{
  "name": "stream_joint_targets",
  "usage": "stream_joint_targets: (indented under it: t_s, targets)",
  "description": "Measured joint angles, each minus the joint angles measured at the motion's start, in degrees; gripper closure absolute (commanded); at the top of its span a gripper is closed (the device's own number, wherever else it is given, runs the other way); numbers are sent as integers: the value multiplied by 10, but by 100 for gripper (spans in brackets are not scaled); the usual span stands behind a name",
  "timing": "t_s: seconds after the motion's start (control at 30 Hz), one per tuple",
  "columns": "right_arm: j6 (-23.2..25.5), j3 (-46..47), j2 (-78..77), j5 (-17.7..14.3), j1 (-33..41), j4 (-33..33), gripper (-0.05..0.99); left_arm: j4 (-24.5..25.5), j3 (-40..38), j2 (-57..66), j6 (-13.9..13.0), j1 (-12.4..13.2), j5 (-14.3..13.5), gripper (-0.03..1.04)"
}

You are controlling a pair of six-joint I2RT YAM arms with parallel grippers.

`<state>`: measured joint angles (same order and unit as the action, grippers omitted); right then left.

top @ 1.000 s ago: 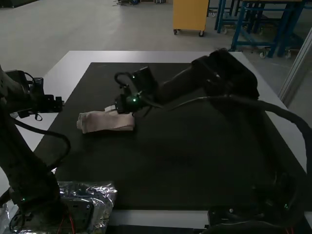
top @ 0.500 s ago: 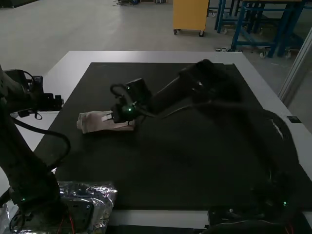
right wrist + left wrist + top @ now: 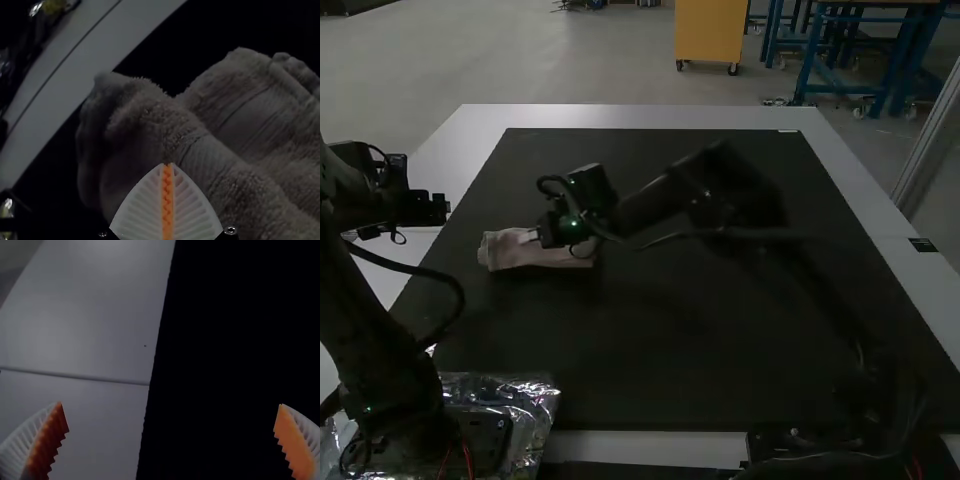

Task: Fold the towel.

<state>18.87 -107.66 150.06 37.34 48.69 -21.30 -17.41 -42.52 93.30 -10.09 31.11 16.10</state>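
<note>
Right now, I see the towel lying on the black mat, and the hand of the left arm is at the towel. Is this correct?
Not the left arm: the high view shows that the right arm's hand is at the towel. The towel does lie on the black mat.
</note>
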Motion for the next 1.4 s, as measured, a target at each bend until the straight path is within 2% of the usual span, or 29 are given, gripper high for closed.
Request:
stream_joint_targets:
  t_s: [0.67,0.97,1.0,1.03,1.1,1.13,1.17,1.3,1.4]
  targets:
    - [9,-117,93,5,-3,2,96,-9,0,0,0,0,7,4]
    - [11,-132,100,9,-8,8,95,-9,0,0,0,0,9,4]
    - [11,-134,100,9,-8,13,85,-9,0,0,0,0,9,4]
    - [11,-136,100,8,-8,21,68,-8,0,0,0,0,9,4]
    - [12,-137,98,9,-8,35,25,-6,0,0,0,0,9,4]
    - [12,-137,96,11,-8,39,11,-4,0,-1,1,0,10,4]
    - [10,-134,90,14,-8,43,2,-2,0,-2,3,0,11,4]
    - [-10,-108,33,2,-9,99,2,15,0,-30,9,-13,11,4]
    - [-23,-83,-21,-7,-21,140,2,26,0,-64,16,-37,13,4]
